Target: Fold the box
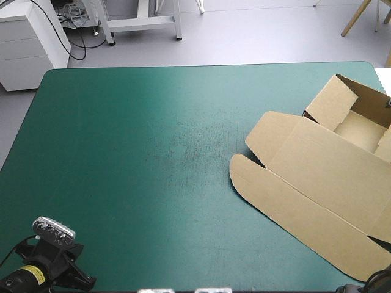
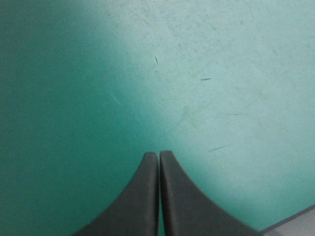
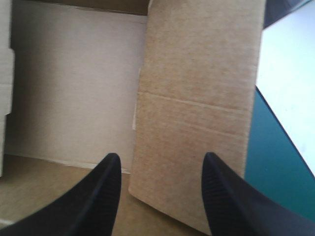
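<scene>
– Left gripper (image 2: 158, 156) first: what state is it in?

– Clenched. Its two black fingers (image 2: 140, 201) meet in one pointed arch with nothing between them. Under it and ahead of it lies only the teal-green cover (image 2: 74, 98) of the counter (image 1: 122, 152), marked by a few fine scratches (image 2: 205, 78). A sliver of the counter's edge shows just beside the gripper's base.

– And the right gripper (image 3: 161, 160)?

– Released. Its fingers stand well apart and grasp nothing.

– So where is the box (image 1: 324, 177)?

– Right at that gripper. A brown flap (image 3: 197, 98) with a crease across it stands just ahead of the gap between the fingers, nearer to one finger than to the other. I cannot tell whether either finger touches it. Beside the flap, ahead of the other finger, is the paler inside of the tray (image 3: 74, 88). On the flap's far side shows a wedge of teal-green cover and the counter's edge.

– How does the box lie overall?

– From above it sits on the counter's right side, well apart from the left gripper. The tray is open with its walls raised, toward the far right corner. The lid (image 1: 330, 177) lies flat on the cover, reaching toward the near edge, with a rounded tuck flap (image 1: 244, 174) at its left end.
</scene>
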